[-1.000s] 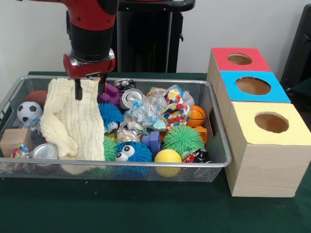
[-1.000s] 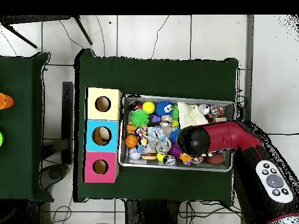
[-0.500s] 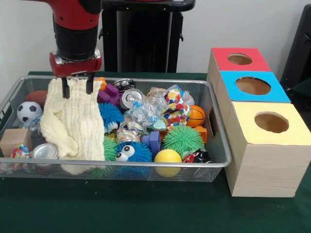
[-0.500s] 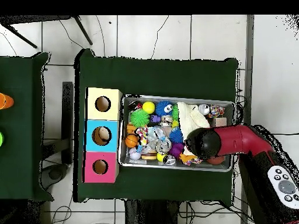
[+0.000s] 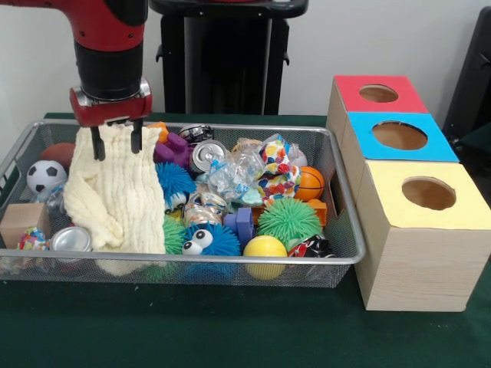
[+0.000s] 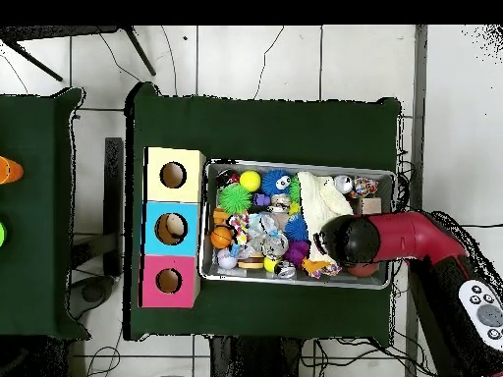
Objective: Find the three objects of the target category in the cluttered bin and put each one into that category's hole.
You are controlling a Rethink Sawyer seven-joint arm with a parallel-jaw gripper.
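front view: the cream knitted cloth (image 5: 115,192) lies lengthwise along the left part of the wire bin (image 5: 230,262), far end to near rim, covering toys. the gripper (image 5: 115,142) hangs right over its far end, fingers spread apart, straddling the top edge, empty.

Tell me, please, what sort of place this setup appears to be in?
Probably a robotics lab: a Sawyer arm's gripper hangs over a wire bin of toys beside three colour-topped boxes with holes, on a green-covered table.
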